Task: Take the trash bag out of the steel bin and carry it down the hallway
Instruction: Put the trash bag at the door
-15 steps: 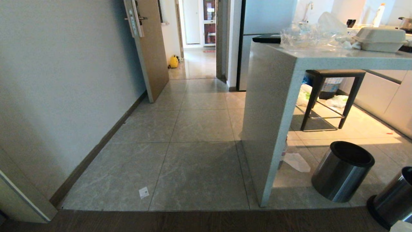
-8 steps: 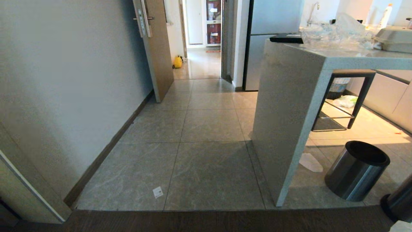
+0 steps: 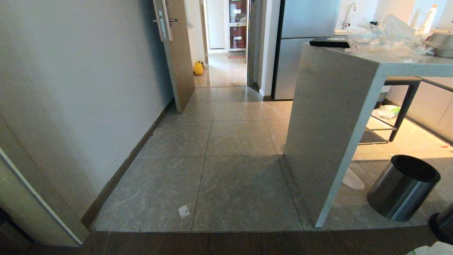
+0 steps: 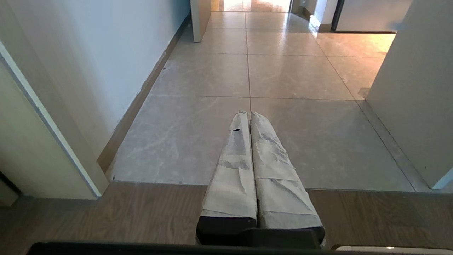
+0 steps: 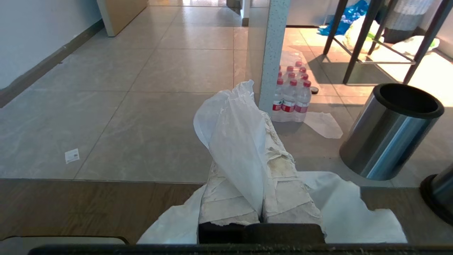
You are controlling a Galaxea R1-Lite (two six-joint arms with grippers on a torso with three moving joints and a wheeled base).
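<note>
white plastic trash bag point(image 5: 233, 141) is clamped in right gripper point(image 5: 263, 117); hallway point(image 3: 226, 71) lies upper centre of frame, ahead; left gripper point(image 4: 247, 114) closed, empty.

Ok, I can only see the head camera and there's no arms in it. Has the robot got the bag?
Observer: Yes. The right wrist view shows the right gripper shut on the trash bag, with white plastic draped over its fingers.
Operator: And the other arm?
Observer: The left gripper is shut and holds nothing. It points along the hallway floor.
Operator: Anything hiding behind the counter?
Observer: A pack of red-capped water bottles stands on the floor against the counter's end panel.
</note>
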